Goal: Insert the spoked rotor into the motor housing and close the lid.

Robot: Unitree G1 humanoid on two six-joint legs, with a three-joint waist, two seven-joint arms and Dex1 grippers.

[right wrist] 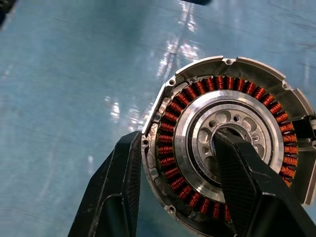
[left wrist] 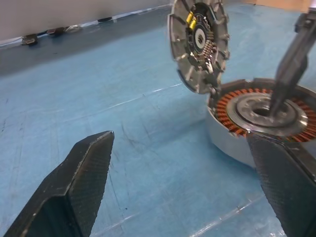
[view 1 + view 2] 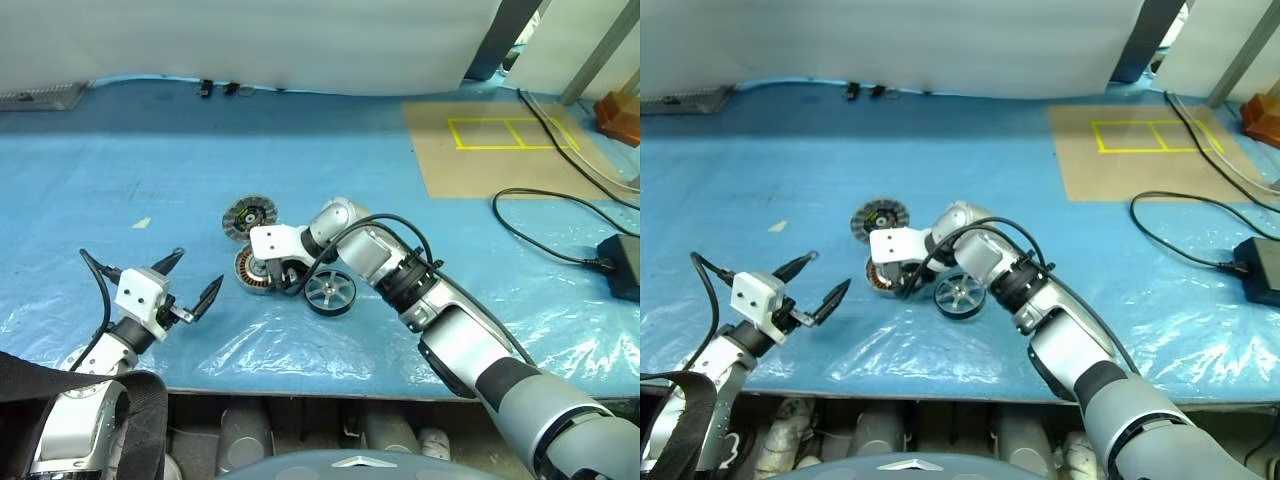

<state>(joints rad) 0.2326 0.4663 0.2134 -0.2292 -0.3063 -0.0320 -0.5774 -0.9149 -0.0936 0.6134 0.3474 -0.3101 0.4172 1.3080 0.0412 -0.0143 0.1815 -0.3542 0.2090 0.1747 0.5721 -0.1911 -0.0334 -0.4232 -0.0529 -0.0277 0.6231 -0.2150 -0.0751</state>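
Rotor (image 3: 330, 292): rigid metal, likely hefty, slick hub; best pinched across black rim. Right gripper (image 1: 175, 190) straddling housing (image 1: 232, 148) wall; left gripper (image 3: 192, 284) spread empty.

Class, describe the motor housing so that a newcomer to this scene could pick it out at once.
On the blue sheet, find the three round parts at the right gripper. The motor housing lies flat, one finger in its centre hole and one outside its rim. It alone has copper windings; the ribbed lid and black-rimmed spoked rotor have none.
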